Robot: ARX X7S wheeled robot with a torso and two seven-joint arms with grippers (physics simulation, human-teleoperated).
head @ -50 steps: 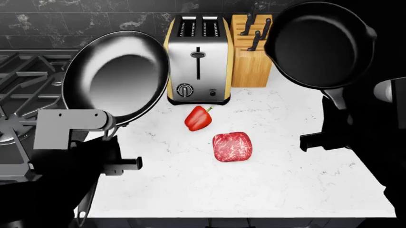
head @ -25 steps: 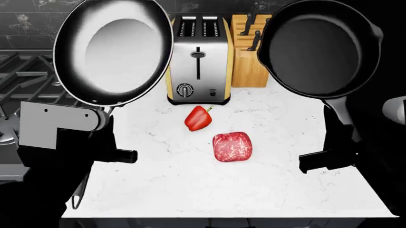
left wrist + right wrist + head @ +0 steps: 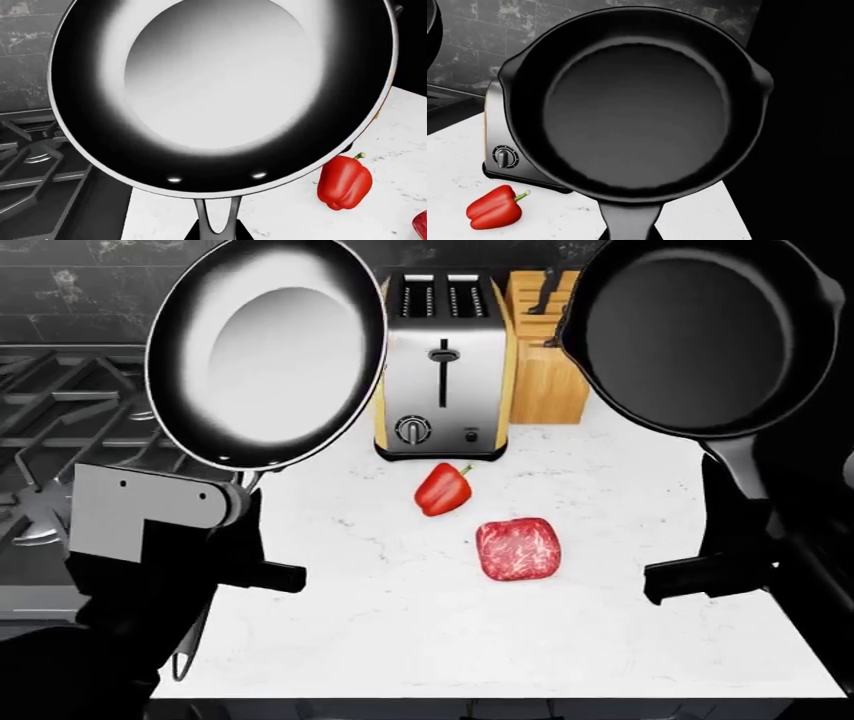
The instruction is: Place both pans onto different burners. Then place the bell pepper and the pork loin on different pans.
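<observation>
Pans both airborne, handles pinched: glossy pan (image 3: 267, 350) in left gripper (image 3: 247, 502), matte pan (image 3: 701, 332) in right gripper (image 3: 741, 510). Since a second ago the view has slid toward the burners (image 3: 60, 430), so transit is underway. Bell pepper (image 3: 443, 490) and pork loin (image 3: 519, 548) wait just in front of toaster (image 3: 443, 365); knife block (image 3: 550, 360) beside it. Nothing blocks the stove.

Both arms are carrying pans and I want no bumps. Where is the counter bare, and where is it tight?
Bare marble runs along the near edge, in front of the pork loin. Another open strip lies right of the loin, below the knife block. It is crowded at the back: toaster and block stand side by side, with the bell pepper just in front of the toaster.
</observation>
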